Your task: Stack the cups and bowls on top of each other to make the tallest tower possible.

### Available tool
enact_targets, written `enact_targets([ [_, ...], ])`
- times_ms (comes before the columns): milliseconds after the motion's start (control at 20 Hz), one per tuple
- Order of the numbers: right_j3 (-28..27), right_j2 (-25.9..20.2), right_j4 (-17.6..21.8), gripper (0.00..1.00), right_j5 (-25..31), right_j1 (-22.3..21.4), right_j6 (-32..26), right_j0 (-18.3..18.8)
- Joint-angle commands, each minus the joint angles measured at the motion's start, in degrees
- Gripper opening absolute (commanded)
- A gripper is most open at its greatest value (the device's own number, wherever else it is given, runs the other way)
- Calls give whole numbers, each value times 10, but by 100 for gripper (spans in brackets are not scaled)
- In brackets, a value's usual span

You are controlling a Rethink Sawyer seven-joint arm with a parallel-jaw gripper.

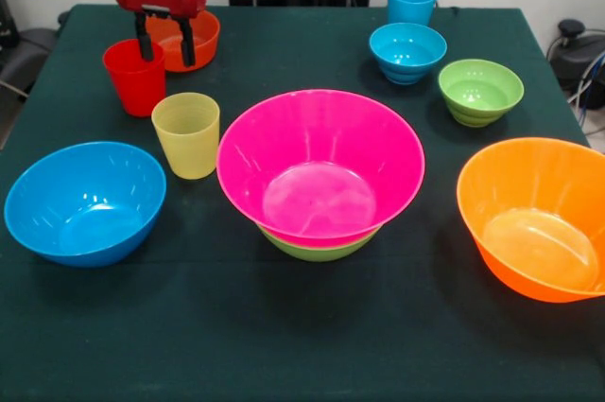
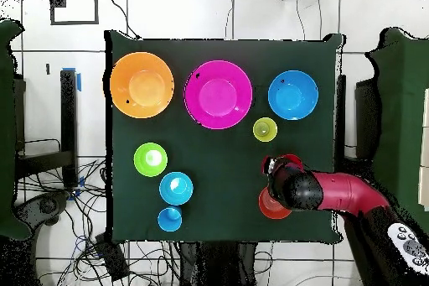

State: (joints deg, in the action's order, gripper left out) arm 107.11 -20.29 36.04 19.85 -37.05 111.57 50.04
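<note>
My gripper (image 1: 165,43) hangs open at the far left, its fingers (image 1: 144,41) spread astride the red cup's right rim; nothing is held. One finger overlaps the red cup's far rim. The yellow cup (image 1: 186,135) stands in front of the red one. A large pink bowl (image 1: 319,166) sits nested in a green bowl (image 1: 317,247) at the centre. The light blue cup (image 1: 411,0), small blue bowl (image 1: 407,52) and small green bowl (image 1: 480,92) stand at the far right. In the overhead view the arm (image 2: 335,192) covers part of the red cup (image 2: 270,163).
A medium blue bowl (image 1: 85,201) lies at the near left and a large orange bowl (image 1: 534,218) at the near right, close to the table edge. The dark green tablecloth (image 1: 302,345) covers the table.
</note>
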Motion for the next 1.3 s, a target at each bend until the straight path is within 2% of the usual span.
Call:
enact_targets([
  [50,5,-36,14,100,24,16,-34,-22],
  [450,-17,-12,56,100,-26,29,-26,-31],
  [1300,-36,21,86,100,-51,44,0,-51],
])
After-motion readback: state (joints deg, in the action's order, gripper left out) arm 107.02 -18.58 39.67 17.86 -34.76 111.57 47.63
